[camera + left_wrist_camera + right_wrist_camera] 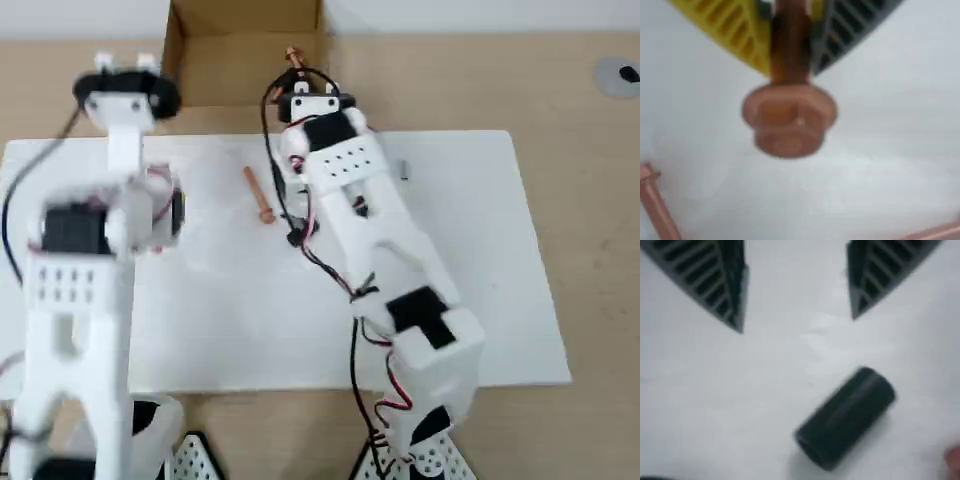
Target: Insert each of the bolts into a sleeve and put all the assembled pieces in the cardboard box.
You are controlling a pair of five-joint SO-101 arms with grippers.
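Observation:
My left gripper (pixel 790 65), with one yellow finger (pixel 735 30) and one black finger, is shut on the shank of a copper-coloured bolt (pixel 789 120). The bolt hangs head down above the white mat (pixel 890 150). My right gripper (pixel 797 322) stands open over the mat, and a black sleeve (pixel 845 417) lies on its side just beyond the fingertips, apart from them. Another bolt (pixel 258 193) lies on the mat between the two arms. The cardboard box (pixel 240 70) stands open at the table's far edge.
One more bolt lies close under the left gripper. The right arm (pixel 350 190) stretches diagonally over the mat towards the box. A small dark piece (pixel 405 170) lies on the mat beside it. Wooden table (pixel 580 200) surrounds the mat.

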